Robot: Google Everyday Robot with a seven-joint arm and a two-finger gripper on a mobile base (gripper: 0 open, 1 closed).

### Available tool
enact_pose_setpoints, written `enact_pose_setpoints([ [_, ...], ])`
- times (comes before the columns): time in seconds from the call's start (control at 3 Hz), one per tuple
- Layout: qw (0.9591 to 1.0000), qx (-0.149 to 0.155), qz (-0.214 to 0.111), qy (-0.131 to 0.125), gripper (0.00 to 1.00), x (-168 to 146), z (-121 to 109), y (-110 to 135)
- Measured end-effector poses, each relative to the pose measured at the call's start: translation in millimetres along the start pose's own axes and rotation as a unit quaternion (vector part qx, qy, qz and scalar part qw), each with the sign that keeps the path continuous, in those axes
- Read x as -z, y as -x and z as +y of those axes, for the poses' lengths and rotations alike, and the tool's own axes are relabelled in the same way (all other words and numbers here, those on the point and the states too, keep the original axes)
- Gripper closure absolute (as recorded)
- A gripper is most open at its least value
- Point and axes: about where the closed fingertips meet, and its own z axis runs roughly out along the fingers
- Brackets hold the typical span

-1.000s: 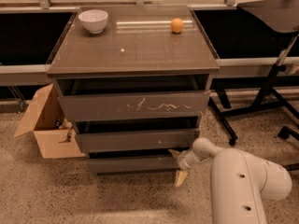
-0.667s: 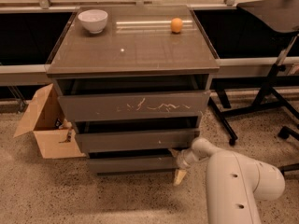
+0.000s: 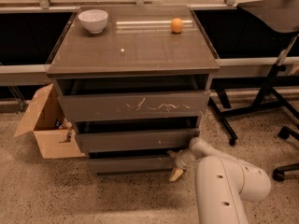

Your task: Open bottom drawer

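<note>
The grey-brown cabinet (image 3: 133,64) has three handleless drawers. The bottom drawer (image 3: 131,163) is the lowest, with a plain shallow matte front close to the floor. It stands out a little, with a dark gap above its top edge. My gripper (image 3: 176,163) is at the right end of that front, at the end of my white arm (image 3: 224,185), which comes in from the lower right. One tan fingertip (image 3: 176,174) hangs below the drawer's right corner.
A white bowl (image 3: 93,20) and an orange (image 3: 176,25) sit on the cabinet top. An open cardboard box (image 3: 46,127) stands on the floor to the left. Black chair legs (image 3: 243,108) and castors (image 3: 280,174) are on the right.
</note>
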Motion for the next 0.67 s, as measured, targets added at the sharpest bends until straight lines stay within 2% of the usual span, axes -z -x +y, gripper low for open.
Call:
enact_pose_setpoints([
  [0.67, 1.0, 0.0, -0.002, 0.002, 0.68, -2.5, -1.9, -1.5],
])
